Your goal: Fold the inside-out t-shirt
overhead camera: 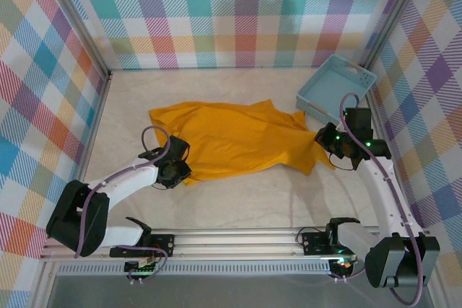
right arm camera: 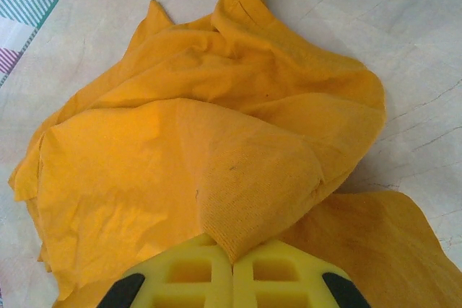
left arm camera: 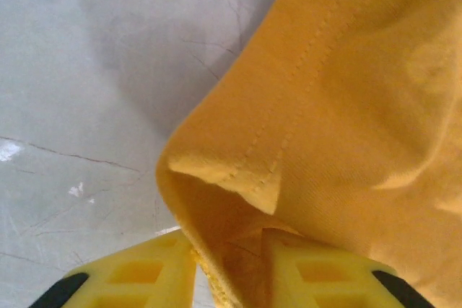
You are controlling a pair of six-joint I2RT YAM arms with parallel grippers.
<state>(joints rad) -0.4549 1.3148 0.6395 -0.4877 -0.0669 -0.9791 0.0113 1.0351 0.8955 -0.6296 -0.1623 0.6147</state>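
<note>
Shirt (overhead camera: 238, 138) lies mid-table (overhead camera: 289, 200), stretched from 9 to 3 o'clock. Left claw (left arm camera: 229, 272) is closing on its 7 o'clock hem. Right claw (right arm camera: 232, 268), pressed together, pinches the 3 o'clock bunch. Risk I see: the left bite looks shallow, so the hem could slip on lifting.

Left pincer (left arm camera: 227, 254) around t-shirt (left arm camera: 346, 106) hem

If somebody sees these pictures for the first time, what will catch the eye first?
The mustard-orange t-shirt lies rumpled across the middle of the pale table, against loud plaid walls. The right hand pinches a fold at its right end, the left hand straddles a hem corner at its near-left edge, and a light blue basket sits far right.
</note>
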